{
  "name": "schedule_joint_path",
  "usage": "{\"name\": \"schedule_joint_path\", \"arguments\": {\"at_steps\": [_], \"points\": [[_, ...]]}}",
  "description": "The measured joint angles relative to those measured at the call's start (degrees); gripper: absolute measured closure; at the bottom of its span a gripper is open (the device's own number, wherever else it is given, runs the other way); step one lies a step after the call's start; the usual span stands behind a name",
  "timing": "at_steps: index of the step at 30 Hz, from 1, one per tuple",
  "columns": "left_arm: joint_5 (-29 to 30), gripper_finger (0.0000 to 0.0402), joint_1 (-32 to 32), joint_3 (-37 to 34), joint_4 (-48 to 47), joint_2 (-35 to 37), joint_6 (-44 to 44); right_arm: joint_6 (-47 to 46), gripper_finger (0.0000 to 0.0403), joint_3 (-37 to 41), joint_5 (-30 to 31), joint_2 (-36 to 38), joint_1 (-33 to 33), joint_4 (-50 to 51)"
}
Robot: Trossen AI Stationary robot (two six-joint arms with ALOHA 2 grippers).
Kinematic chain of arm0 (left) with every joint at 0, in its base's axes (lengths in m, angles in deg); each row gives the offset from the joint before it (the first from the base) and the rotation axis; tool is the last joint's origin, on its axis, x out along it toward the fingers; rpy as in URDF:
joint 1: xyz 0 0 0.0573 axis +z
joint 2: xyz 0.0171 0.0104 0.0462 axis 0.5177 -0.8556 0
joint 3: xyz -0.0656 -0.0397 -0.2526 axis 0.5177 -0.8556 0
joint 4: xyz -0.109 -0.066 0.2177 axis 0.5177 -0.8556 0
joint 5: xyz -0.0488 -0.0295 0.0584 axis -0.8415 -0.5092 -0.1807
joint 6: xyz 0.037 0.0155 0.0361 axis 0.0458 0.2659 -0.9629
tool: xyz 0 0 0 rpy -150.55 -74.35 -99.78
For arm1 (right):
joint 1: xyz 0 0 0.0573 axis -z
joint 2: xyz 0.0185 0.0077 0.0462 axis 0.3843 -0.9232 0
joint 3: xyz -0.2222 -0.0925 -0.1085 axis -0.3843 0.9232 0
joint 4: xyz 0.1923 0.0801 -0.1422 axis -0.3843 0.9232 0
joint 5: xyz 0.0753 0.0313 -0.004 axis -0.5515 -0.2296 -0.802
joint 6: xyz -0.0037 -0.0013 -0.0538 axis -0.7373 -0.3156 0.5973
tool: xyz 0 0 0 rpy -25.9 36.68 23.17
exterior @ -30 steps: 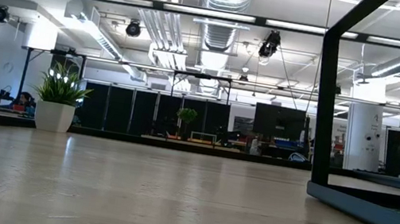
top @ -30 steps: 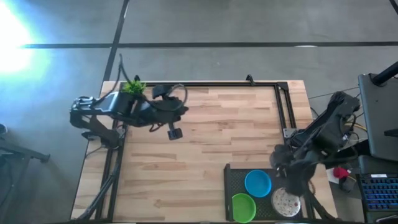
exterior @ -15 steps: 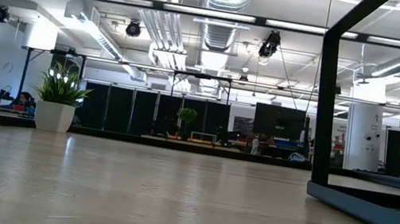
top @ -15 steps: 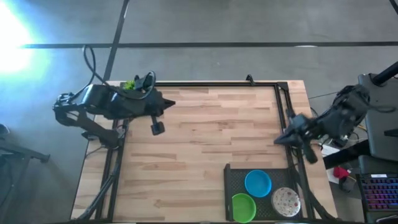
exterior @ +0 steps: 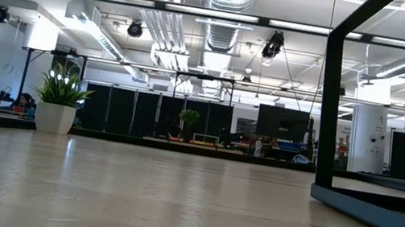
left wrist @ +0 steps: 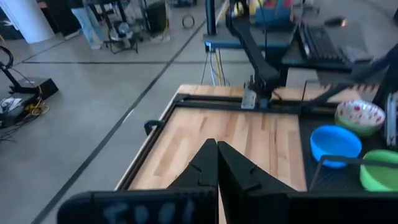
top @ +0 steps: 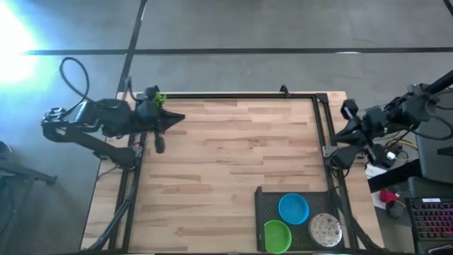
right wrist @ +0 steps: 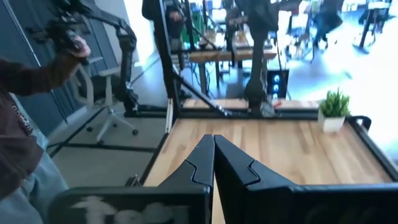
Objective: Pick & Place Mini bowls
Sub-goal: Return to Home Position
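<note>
Clenched and empty, the left gripper (left wrist: 217, 163) and right gripper (right wrist: 213, 155) are hanging at opposite edges of the wooden table (top: 226, 163), well apart from the round green bowl (top: 277, 236), round blue bowl (top: 293, 208) and white speckled bowl (top: 325, 229) sitting on the black shelf (top: 260, 198), so only homing the arms seems to be remaining.

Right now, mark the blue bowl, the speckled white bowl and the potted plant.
blue bowl (top: 293, 208): high view, inside centre.
speckled white bowl (top: 326, 229): high view, inside centre.
potted plant (exterior: 55, 118): low view, white pot.
</note>
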Motion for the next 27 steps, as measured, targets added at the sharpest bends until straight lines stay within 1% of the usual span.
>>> {"name": "schedule_joint_path", "arguments": {"at_steps": [6, 11, 16, 21, 25, 27], "points": [[0.0, 0.0401, 0.0, -10.2, 4.7, 9.8, 3.6, 2.2, 0.0394, 1.7, 0.0, 4.1, 0.0, -2.7], [0.0, 0.0401, 0.0, -19.3, 10.3, 17.5, 3.8, 2.2, 0.0394, 5.4, 0.0, 8.2, 0.0, -5.6], [0.0, 0.0401, 0.0, -26.8, 15.6, 25.8, 3.8, 3.0, 0.0394, 9.7, 0.0, 12.7, 0.0, -10.8], [-0.1, 0.0401, 0.0, -32.2, 18.4, 33.6, 3.7, 3.4, 0.0394, 13.9, 0.3, 16.8, 0.0, -13.8], [0.2, 0.0401, 0.0, -34.4, 19.9, 39.6, 3.8, 4.2, 0.0394, 17.3, 1.5, 20.4, 0.0, -16.7], [0.0, 0.0401, 0.0, -35.8, 18.8, 41.8, 3.9, 4.8, 0.0394, 19.1, 1.5, 22.5, 0.0, -18.5]]}}
